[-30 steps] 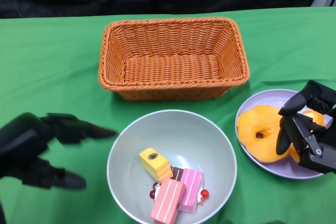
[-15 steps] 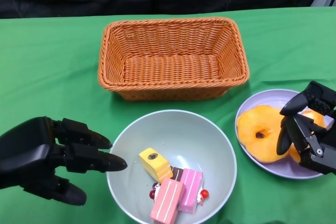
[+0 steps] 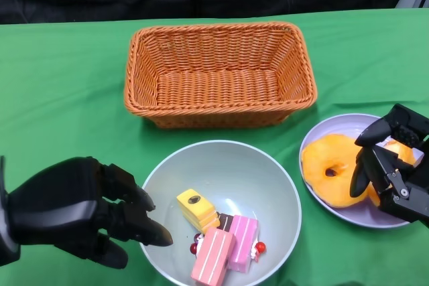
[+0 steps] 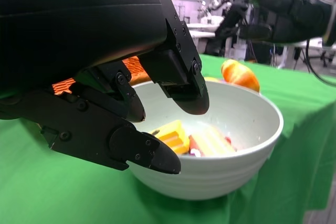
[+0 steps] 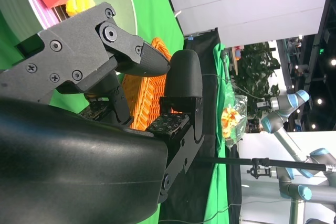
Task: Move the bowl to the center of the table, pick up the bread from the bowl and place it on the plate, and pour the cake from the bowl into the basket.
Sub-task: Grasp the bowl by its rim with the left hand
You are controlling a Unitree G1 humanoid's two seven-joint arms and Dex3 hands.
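The left hand (image 3: 74, 209) is held open, fingers spread on either side of the bowl (image 3: 268, 172) rim. Cake pieces (image 3: 214, 236) lie just beyond its fingertips. The right hand (image 3: 392, 169), empty with fingers apart, is poised over the bread (image 3: 328, 169) on the plate (image 3: 338, 125). The basket (image 3: 218, 75) is seen beyond.

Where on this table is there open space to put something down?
Bare green cloth lies left of the basket, and right of it above the plate. The basket itself is empty. It's crowded in front: bowl, plate, and a robot hand at each side.
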